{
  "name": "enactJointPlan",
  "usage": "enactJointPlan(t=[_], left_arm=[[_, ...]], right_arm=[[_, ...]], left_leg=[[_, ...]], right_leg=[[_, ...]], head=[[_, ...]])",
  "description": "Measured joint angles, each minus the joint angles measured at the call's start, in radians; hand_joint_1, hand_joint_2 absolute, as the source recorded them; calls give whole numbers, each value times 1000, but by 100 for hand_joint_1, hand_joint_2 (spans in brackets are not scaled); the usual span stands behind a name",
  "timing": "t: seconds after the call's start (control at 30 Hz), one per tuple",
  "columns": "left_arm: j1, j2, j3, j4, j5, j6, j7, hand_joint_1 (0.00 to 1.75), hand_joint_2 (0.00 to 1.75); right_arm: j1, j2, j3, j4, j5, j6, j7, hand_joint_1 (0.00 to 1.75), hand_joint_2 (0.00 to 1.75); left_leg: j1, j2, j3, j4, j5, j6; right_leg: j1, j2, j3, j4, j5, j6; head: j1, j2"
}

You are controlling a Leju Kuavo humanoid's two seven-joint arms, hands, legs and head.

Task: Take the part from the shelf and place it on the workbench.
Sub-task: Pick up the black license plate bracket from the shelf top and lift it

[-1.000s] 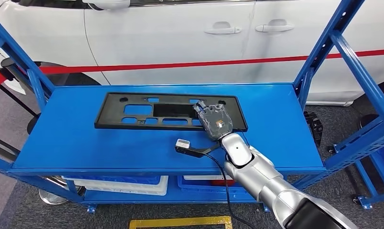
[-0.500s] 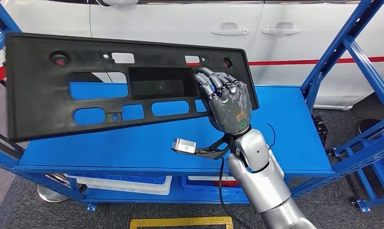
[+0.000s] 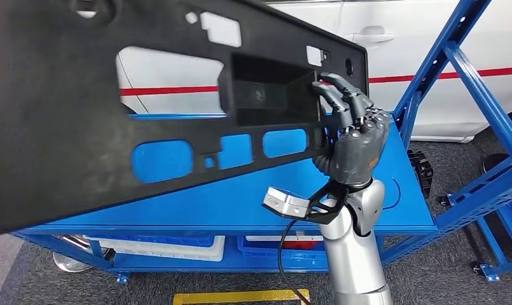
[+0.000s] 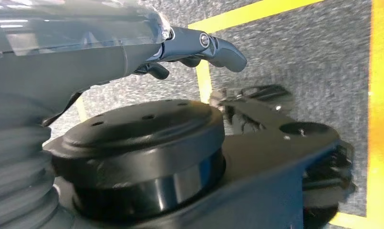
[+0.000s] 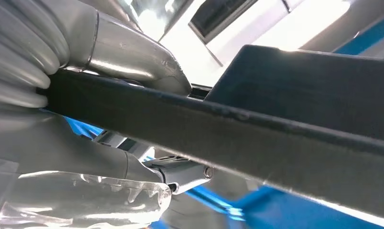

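While the right hand (image 3: pixel 353 147) pinches the black part (image 3: pixel 113 127) by one end above the blue shelf (image 3: pixel 393 210), fingers (image 3: pixel 342 101) clamped, carry it level and slowly.

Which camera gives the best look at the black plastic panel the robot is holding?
The head view: the black panel shows nearly whole, cutouts and all, lifted above the blue shelf with the right hand gripping its end. The right wrist view shows just its dark edge up close between the fingers. The left wrist view looks at the floor.
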Motion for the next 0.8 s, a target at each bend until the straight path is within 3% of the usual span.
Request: enactJointPlan(t=[0.07, 0.1, 0.23, 0.3, 0.37, 0.4, 0.43, 0.47, 0.53, 0.6, 0.73, 0.8], left_arm=[[0, 0, 0, 0, 5, 2, 0, 0, 175], [0, 0, 0, 0, 8, 4, 0, 0, 175], [1, 0, 0, 0, 16, 11, 1, 0, 175], [1, 0, 0, 0, 16, 12, 2, 0, 175], [1, 1, 0, 0, 16, 12, 5, 0, 175], [1, 1, 0, 0, 14, 12, 7, 0, 175], [1, 1, 0, 0, 13, 12, 11, 0, 175], [2, 1, 0, 0, 11, 12, 14, 0, 175], [1, 1, 0, 0, 9, 11, 20, 0, 175], [0, 1, 0, 0, 9, 10, 24, 0, 175], [-3, 2, 0, 0, 9, 13, 37, 0, 175], [-6, 2, 0, 0, 10, 14, 39, 0, 175]], right_arm=[[8, 6, 6, 8, -142, 1, 0, 175, 175], [10, 5, 16, 18, -236, 8, 5, 175, 175], [10, -49, 128, 56, -726, 119, 66, 175, 175], [10, -80, 180, 60, -896, 205, 85, 175, 175], [15, -114, 222, 59, -1034, 304, 96, 175, 175], [20, -135, 243, 57, -1103, 358, 102, 175, 175], [26, -156, 264, 54, -1173, 415, 107, 175, 175], [32, -174, 283, 50, -1237, 470, 111, 175, 175], [36, -199, 310, 44, -1329, 555, 114, 175, 175], [33, -215, 326, 41, -1382, 603, 118, 175, 175], [27, -237, 355, 47, -1462, 679, 144, 175, 175], [21, -239, 364, 55, -1479, 699, 149, 175, 175]], left_leg=[[-2, 0, 62, -127, 45, 7], [-4, -1, 78, -162, 51, 11], [-5, -1, 85, -187, 59, 35], [-2, 2, 86, -194, 66, 47], [-3, 3, 85, -194, 67, 52], [-3, 3, 84, -193, 66, 52], [-3, 3, 84, -192, 66, 52], [-2, 1, 84, -190, 64, 51], [-1, -1, 84, -182, 59, 43], [-4, -2, 77, -170, 53, 31], [-5, 0, 65, -152, 45, 10], [-3, 1, 39, -86, -6, 2]], right_leg=[[3, 3, -1, 3, 0, 5], [4, 4, -3, 3, 0, 9], [2, 3, -8, 9, -2, 31], [-1, 3, -39, 77, -47, 39], [-4, 3, -97, 205, -108, 46], [-5, 3, -120, 254, -122, 49], [-8, 2, -128, 270, -117, 51], [-11, 2, -117, 248, -95, 52], [-16, 0, -58, 129, -34, 53], [-14, 0, -16, 39, -9, 47], [-11, 4, -19, 23, -3, 24], [-12, 0, -21, 18, 4, 12]], head=[[0, 0], [1, 0], [2, 0], [2, 0], [2, 0], [2, 0], [2, 0], [2, 0], [2, 0], [2, 0], [1, 0], [0, 0]])
